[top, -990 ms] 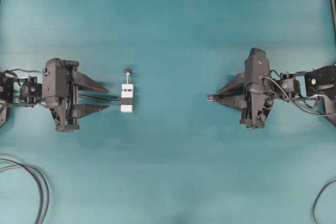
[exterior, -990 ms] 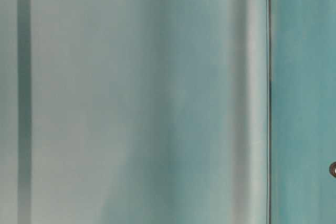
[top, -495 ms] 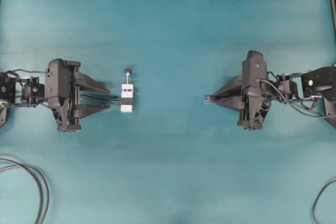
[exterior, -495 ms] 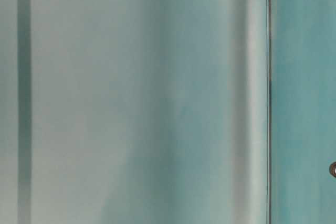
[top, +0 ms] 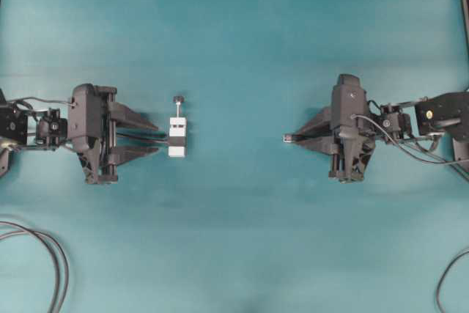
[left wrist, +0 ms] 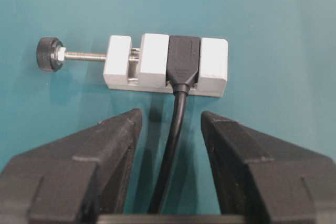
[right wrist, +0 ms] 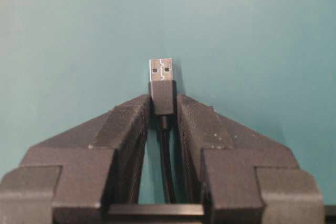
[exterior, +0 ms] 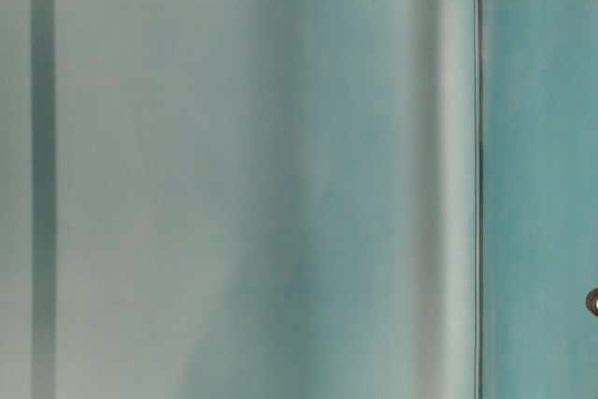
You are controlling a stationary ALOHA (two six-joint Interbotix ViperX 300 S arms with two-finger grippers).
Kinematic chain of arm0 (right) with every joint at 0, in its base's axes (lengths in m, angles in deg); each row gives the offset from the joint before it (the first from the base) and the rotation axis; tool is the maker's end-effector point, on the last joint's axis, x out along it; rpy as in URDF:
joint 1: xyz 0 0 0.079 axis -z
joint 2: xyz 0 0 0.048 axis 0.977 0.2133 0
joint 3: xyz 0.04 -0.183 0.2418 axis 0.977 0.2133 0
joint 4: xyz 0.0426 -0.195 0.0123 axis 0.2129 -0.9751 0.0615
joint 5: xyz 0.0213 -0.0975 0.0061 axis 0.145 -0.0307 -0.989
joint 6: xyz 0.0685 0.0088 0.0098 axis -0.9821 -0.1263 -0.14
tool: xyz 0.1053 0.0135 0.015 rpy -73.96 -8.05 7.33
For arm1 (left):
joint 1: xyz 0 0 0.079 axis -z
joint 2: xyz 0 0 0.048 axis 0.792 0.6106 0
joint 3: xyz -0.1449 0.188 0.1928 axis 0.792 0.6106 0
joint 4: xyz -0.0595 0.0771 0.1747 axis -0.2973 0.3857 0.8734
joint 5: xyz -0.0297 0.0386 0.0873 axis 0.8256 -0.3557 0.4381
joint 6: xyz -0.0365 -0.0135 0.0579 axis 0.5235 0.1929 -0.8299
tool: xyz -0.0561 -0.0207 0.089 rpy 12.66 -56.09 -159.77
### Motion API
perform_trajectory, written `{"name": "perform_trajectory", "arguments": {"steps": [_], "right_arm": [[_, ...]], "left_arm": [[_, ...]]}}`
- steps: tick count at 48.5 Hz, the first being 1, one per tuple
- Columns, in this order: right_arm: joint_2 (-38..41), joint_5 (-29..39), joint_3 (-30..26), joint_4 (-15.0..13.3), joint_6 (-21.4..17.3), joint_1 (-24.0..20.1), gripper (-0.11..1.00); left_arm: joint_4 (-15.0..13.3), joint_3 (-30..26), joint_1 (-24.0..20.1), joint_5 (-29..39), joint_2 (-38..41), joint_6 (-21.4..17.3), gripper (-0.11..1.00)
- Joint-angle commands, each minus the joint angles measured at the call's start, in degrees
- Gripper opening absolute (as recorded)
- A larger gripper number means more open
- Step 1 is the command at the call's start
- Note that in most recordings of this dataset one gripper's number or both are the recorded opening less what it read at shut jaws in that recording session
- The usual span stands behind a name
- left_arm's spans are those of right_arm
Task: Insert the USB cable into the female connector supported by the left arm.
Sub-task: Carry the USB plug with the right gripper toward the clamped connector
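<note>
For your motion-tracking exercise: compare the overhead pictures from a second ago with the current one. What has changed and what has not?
Both arms crept toward the middle. The left end effector, fingers spread, edged right toward the female connector. The right end effector, gripping the USB cable, carried its plug slightly left. The connector and its white bracket stayed put on the table; a wide gap remains.

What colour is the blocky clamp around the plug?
White bracket, clearest in the left wrist view.
</note>
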Motion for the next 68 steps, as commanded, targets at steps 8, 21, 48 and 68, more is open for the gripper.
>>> {"name": "perform_trajectory", "arguments": {"steps": [8, 21, 48, 68], "right_arm": [[-3.08, 4.22, -4.39, -0.53, 0.26, -0.35, 0.22], [-3.34, 7.82, -10.11, -0.53, 3.69, -0.18, 0.22], [-0.44, 21.53, -23.64, -0.53, 4.22, 0.35, 0.22], [7.29, 24.79, -32.26, -0.53, 4.22, -0.35, 0.22]], "left_arm": [[-0.18, 0.09, 0.09, -1.41, -0.44, 0.53, 0.58], [-0.18, 1.23, 0.09, -5.10, -0.18, 0.35, 0.58], [-0.18, -0.88, 0.09, -11.69, 6.59, 0.00, 0.58], [-0.09, -0.70, -0.70, -12.66, 7.47, -0.09, 0.58]]}}
